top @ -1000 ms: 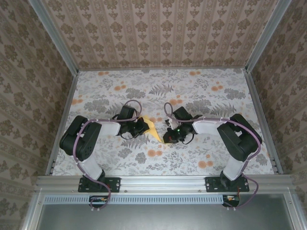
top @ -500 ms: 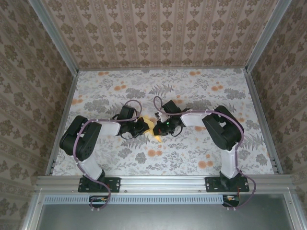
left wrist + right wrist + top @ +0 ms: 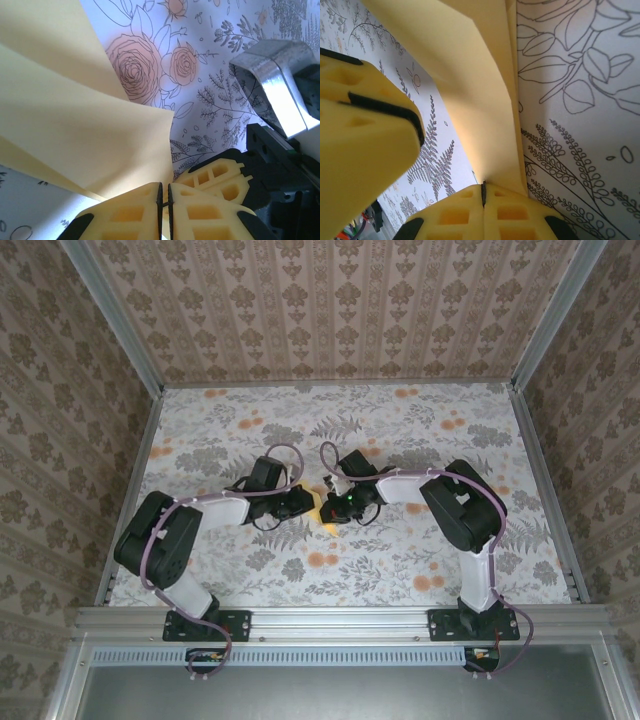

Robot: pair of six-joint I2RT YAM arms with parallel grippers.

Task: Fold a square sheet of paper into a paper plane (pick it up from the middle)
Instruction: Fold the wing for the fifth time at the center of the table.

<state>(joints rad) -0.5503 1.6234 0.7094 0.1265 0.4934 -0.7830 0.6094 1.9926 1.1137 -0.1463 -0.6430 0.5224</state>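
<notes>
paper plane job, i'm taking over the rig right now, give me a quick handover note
Left gripper: jaws a thin slit apart at the sheet of paper; grip unclear.
Right gripper: shut on the sheet's edge.
Sheet: middle of the table, between both grippers.
Done: some folds in, layers visible.
Left to do: no finished dart yet; more folding.

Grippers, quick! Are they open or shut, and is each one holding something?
Left gripper: slightly open, at the folded yellow paper; grip unclear.
Right gripper: shut, pinching an edge of the same paper.
</notes>
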